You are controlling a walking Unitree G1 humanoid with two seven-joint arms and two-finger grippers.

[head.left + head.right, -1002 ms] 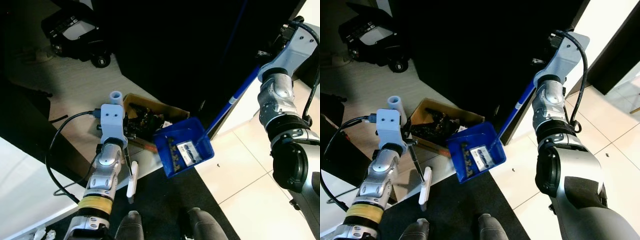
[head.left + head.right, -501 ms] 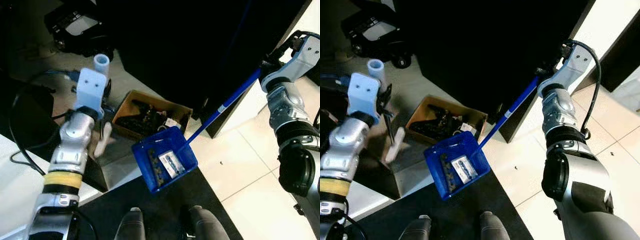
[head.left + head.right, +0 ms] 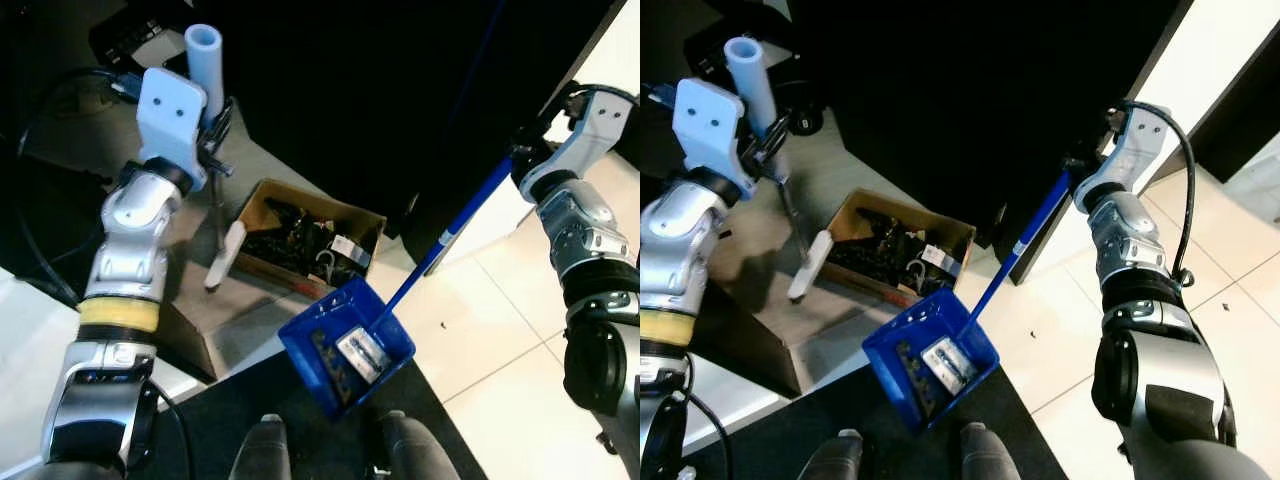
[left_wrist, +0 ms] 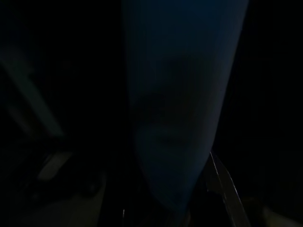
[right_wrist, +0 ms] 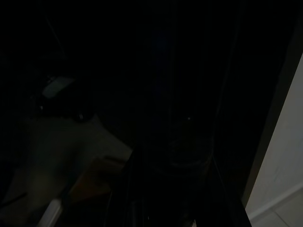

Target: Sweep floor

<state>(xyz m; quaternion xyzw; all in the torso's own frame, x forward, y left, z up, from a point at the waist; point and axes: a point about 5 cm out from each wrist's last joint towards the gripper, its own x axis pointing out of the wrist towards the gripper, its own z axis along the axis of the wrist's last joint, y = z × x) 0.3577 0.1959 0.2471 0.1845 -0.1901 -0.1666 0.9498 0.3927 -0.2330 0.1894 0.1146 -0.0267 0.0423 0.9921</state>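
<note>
The right hand (image 3: 1072,172) is clenched on the blue handle (image 3: 452,227) of a dustpan (image 3: 347,346) hanging below it, holding scraps. The left hand (image 3: 215,140) grips a white-tipped stick (image 3: 220,245) beside a cardboard box (image 3: 308,238).

We can't really make out the right end effector (image 3: 518,160): it sits against the black cabinet (image 3: 400,90), so its fingers melt into the dark where the blue dustpan handle (image 3: 450,228) ends. Both wrist views are nearly black; the left one gives us just a dim bluish tube (image 4: 182,118), the right one a faint pale patch of floor (image 5: 52,156). The stuff in the cardboard box (image 3: 305,235) is a dark tangle we can't sort out, and the litter in the dustpan (image 3: 345,350) is too small to name.
</note>
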